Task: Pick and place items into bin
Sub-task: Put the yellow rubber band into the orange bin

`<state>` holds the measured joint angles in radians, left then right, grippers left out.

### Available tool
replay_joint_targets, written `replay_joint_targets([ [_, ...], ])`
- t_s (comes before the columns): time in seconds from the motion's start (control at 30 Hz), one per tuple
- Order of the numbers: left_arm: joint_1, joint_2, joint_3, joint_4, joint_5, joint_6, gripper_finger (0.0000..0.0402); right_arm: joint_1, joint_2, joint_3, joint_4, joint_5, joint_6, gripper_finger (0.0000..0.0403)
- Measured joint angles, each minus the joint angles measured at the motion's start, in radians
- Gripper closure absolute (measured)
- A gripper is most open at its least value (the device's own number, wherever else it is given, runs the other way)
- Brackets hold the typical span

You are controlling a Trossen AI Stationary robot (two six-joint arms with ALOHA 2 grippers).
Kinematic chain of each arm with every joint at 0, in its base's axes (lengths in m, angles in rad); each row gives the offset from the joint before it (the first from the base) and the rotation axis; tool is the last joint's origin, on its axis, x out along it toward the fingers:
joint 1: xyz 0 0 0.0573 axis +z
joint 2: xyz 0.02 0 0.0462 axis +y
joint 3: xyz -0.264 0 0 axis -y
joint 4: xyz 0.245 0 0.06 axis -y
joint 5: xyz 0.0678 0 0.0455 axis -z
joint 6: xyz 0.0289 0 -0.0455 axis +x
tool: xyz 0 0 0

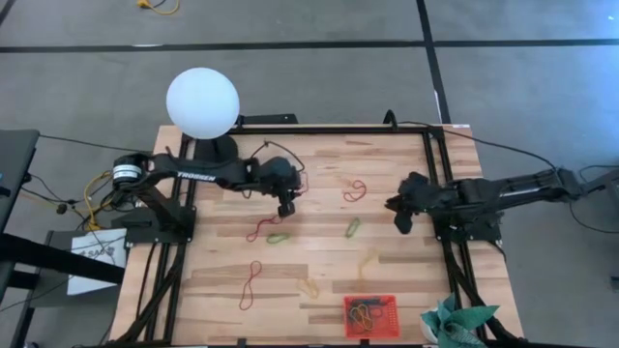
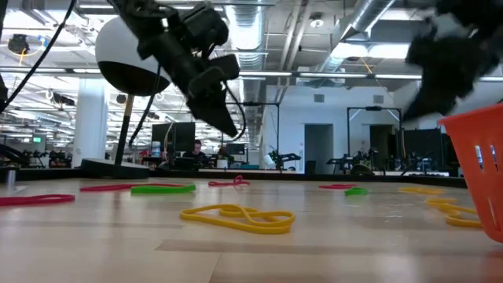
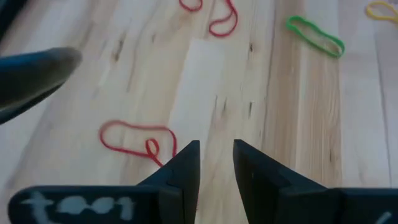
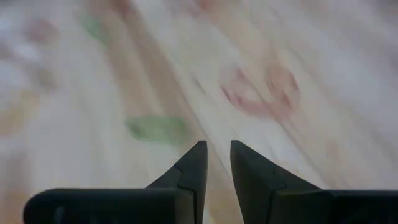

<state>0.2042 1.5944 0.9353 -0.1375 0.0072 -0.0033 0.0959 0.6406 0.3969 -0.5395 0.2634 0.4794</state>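
Note:
Rubber bands lie flat on the wooden table: red ones (image 1: 355, 190) (image 1: 259, 228) (image 1: 251, 283), green ones (image 1: 353, 228) (image 1: 278, 238), yellow ones (image 1: 308, 287) (image 1: 368, 259). The red-orange bin (image 1: 369, 314) stands at the near edge with several bands inside. My left gripper (image 1: 286, 205) hangs above the table, just beyond a red band (image 3: 134, 138), with its fingers close together and empty. My right gripper (image 1: 401, 220) hovers right of the green band (image 4: 158, 129), with its fingers close together and empty.
A white globe lamp (image 1: 202, 101) stands at the table's far left corner. A teal-green plant stands at the near right corner beside the bin. Black frame rails (image 1: 440, 193) run along the table's sides. Bare wood lies between the bands in the middle.

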Motion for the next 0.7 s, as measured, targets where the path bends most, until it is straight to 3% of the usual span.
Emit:
replay_joint_targets([
  [0.13, -0.004, 0.0, -0.035, 0.072, 0.003, -0.001, 0.0317, -0.028, 0.125, -0.001, -0.076, -0.007, 0.154, 0.0337],
  [0.27, -0.003, -0.001, -0.034, 0.098, 0.003, 0.029, 0.0317, -0.061, 0.232, -0.001, -0.066, -0.008, 0.202, 0.0337],
  [0.43, -0.002, -0.001, -0.021, 0.112, 0.003, 0.044, 0.0317, -0.104, 0.364, 0.008, -0.061, -0.088, 0.21, 0.033],
  [0.7, -0.001, -0.001, -0.021, 0.112, 0.003, 0.09, 0.0317, -0.16, 0.55, 0.096, -0.058, -0.08, 0.151, 0.0305],
])
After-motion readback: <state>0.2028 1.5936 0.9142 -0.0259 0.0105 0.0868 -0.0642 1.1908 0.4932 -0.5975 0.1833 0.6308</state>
